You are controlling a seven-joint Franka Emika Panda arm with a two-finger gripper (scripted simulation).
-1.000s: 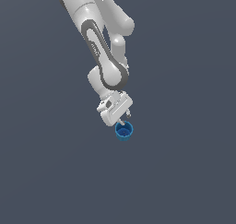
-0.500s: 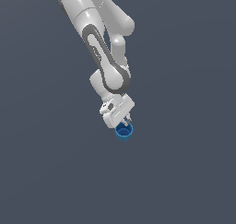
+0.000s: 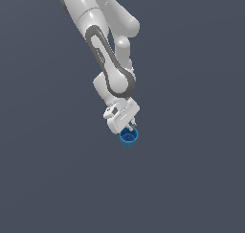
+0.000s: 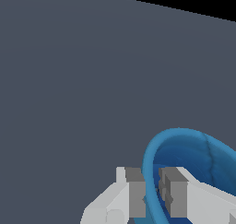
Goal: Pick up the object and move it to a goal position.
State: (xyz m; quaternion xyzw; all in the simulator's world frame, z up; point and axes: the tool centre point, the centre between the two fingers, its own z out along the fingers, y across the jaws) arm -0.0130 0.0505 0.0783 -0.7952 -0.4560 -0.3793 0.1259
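Now your claw (image 4: 150, 197) pinches the cup's (image 3: 128, 137) rim, one finger (image 4: 175, 195) inside the hollow, one outside, low on the grey worktop (image 3: 191, 179). Keep the squeeze firm and lift straight, without tilting. No goal marker shows, and whether the cup touches the worktop is unclear

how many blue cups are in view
1: the blue cup sits at the end effector, whose fingers straddle its wall, one inside, one outside. No others visible.
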